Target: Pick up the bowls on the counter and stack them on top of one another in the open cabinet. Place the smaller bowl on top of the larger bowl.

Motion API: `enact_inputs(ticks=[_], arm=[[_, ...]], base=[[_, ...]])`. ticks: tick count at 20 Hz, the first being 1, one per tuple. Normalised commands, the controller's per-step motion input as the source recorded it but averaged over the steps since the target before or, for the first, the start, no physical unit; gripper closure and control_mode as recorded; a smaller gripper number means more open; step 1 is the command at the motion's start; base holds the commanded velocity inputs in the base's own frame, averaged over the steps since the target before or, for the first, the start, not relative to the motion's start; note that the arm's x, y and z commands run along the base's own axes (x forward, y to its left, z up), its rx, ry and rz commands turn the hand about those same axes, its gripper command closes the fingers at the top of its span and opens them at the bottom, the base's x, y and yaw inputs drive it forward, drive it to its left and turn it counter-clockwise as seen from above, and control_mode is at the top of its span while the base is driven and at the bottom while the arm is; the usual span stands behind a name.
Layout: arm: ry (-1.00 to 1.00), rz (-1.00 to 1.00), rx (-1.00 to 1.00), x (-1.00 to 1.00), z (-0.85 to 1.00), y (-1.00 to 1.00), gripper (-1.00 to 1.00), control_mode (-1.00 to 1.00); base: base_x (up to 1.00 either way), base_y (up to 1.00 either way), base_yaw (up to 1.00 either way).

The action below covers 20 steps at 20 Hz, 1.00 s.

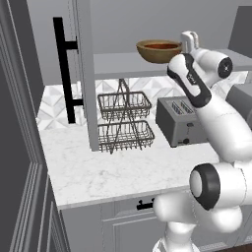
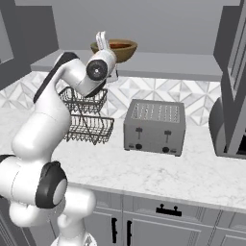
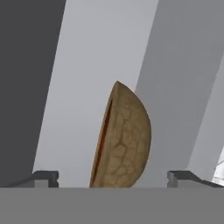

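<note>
The smaller bowl (image 1: 160,46) is sitting inside the larger bowl (image 1: 158,53) on the cabinet (image 1: 118,64) shelf, upper centre of the left base view. The gripper (image 3: 112,177) is standing wide open around nothing, its fingertips (image 3: 43,177) flanking the stack.

Smaller bowl (image 1: 161,46) mostly sunk inside the larger bowl (image 1: 156,54), just its red inside visible, larger bowl's near side (image 2: 126,53) hidden behind the arm's wrist, toaster (image 1: 178,123) partly covered by the forearm
</note>
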Motion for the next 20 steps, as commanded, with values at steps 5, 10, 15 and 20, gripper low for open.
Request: enact_inputs(ticks=[5, 10, 15, 20], arm=[[0.04, -0.01, 0.0, -1.0, -0.01, -0.2, -1.0, -1.0], [0.21, 0.0, -0.02, -0.8, -0.23, -0.07, -1.0, -1.0], [0.28, 0.0, -0.04, -0.58, -0.42, 0.0, -1.0, -1.0], [0.33, 0.0, -0.02, -0.42, -0.65, 0.0, -1.0, -1.0]], base=[[0.0, 0.0, 0.0], [0.0, 0.0, 0.0], [0.0, 0.0, 0.0], [0.0, 0.0, 0.0]])
